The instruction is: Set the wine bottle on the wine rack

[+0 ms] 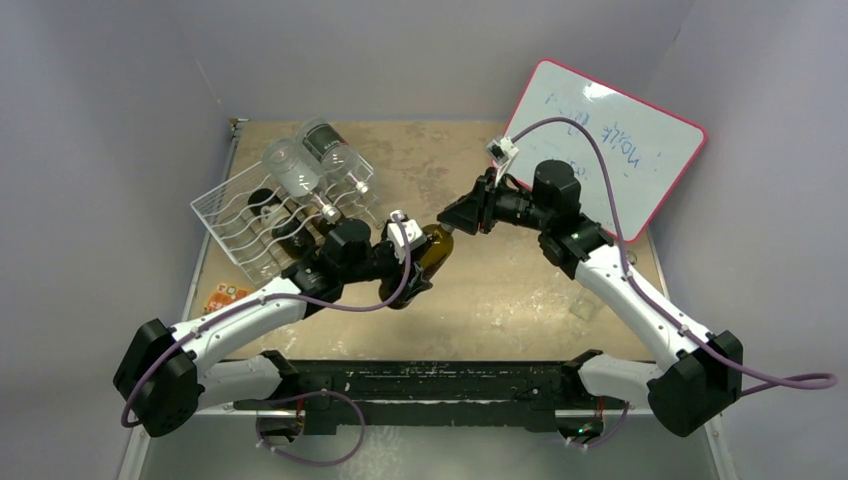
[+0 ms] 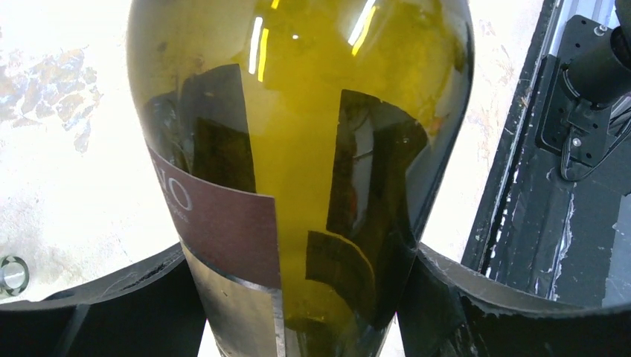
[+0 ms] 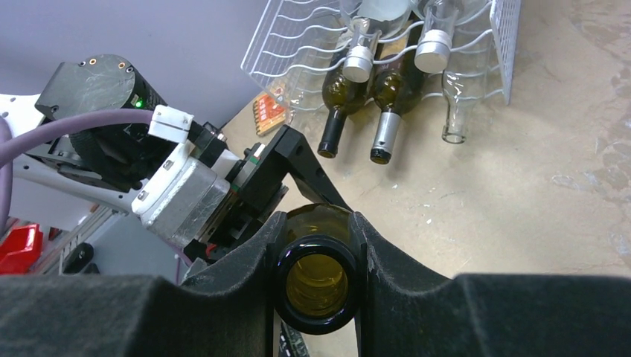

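Top view: the wine bottle (image 1: 430, 252) is between both arms at mid counter (image 1: 520, 290), right of the far-left wine rack (image 1: 235, 215). Left wrist: the left fingers (image 2: 491, 312) grip its body on both sides. Right wrist: the right fingers (image 3: 186, 312) clamp its neck

Uncapped green wine bottle (image 1: 437, 250), beside white wire wine rack (image 1: 225, 215)

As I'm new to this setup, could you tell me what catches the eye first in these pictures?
An olive-green wine bottle is held mid-table between both arms: the right fingers clamp its open neck, the left fingers grip its body. At far left a white wine rack holds several bottles; a whiteboard sits at far right.
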### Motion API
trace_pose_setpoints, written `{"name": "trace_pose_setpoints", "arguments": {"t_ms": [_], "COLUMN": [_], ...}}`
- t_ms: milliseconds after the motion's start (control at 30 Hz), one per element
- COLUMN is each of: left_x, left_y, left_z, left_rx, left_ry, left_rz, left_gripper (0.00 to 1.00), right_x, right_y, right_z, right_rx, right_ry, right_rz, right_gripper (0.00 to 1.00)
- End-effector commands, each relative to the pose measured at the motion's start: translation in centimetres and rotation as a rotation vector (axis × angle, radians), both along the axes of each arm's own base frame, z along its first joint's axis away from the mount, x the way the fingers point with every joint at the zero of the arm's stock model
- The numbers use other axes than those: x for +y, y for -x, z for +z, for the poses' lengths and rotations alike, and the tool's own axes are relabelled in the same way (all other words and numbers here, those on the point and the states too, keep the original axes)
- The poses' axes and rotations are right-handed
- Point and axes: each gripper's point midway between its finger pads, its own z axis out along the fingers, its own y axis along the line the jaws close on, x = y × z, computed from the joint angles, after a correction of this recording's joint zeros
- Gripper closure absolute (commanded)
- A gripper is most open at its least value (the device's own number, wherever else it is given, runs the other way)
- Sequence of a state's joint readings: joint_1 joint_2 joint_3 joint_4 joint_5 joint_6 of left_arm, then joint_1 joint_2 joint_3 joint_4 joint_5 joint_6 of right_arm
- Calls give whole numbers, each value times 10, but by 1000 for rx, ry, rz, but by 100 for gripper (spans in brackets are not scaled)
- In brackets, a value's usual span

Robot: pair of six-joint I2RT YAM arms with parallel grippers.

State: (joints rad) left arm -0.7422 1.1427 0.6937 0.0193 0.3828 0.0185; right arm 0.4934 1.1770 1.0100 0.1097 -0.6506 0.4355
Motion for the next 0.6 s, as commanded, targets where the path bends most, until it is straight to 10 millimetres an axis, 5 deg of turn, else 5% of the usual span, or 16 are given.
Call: {"name": "trace_pose_setpoints", "arguments": {"t_ms": [0, 67, 100, 133, 267, 333, 567], "left_x": [-7, -5, -2, 1, 16, 27, 54], "left_y": [-11, -17, -20, -24, -34, -41, -69], "left_z": [39, 49, 53, 55, 64, 70, 105], "left_rx": [-112, -165, -192, -218, -366, -448, -773], "left_ry": [90, 98, 90, 78, -54, -145, -408], "left_rz": [16, 32, 45, 63, 47, 49, 46], "left_gripper": [54, 76, 96, 100, 100, 100, 100], "right_x": [6, 6, 6, 6, -4, -12, -32], "right_y": [26, 27, 28, 27, 18, 16, 8], "right_z": [54, 53, 50, 48, 45, 44, 71], "right_rx": [-135, -133, -120, -110, -178, -190, -295], "right_ry": [-134, -130, -122, -111, -17, 28, 94], "right_rz": [126, 132, 134, 129, 65, 26, -94], "right_gripper": [100, 100, 100, 94, 51, 39, 25]}}
